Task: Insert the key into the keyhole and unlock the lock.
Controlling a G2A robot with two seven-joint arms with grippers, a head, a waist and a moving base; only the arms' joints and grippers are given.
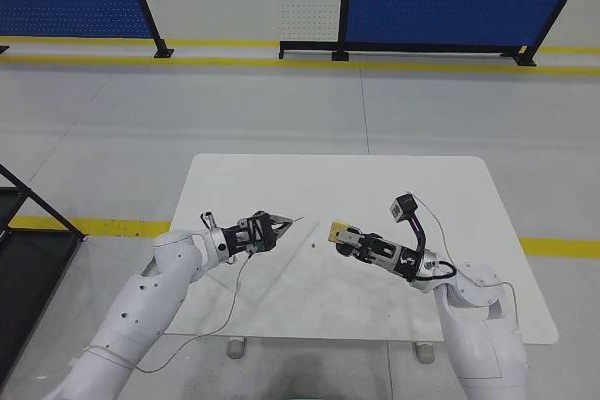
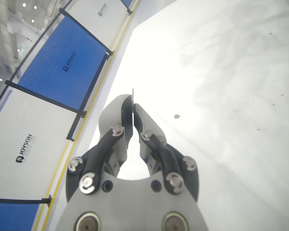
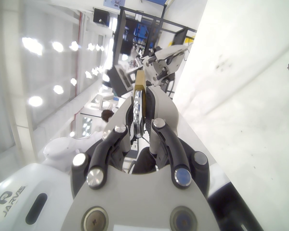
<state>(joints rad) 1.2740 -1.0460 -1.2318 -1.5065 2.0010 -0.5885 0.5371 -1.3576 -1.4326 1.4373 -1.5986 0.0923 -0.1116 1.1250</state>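
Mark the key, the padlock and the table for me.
Thin silver metal key (image 2: 133,94): left wrist view, exposed edge of its blade.
Brass-bodied padlock (image 1: 338,232): top view, its brass body.
White rectangular table (image 1: 420,185): top view, bare part of its top.

Above the table's middle, the key in the left gripper faces the lock in the right gripper. A small gap separates them.

Bright diffuse overhead light. Table glares near-white; ceiling lights bloom. Wrist views bow lines at edges. Floor at table's 12 o'clock evenly lit.
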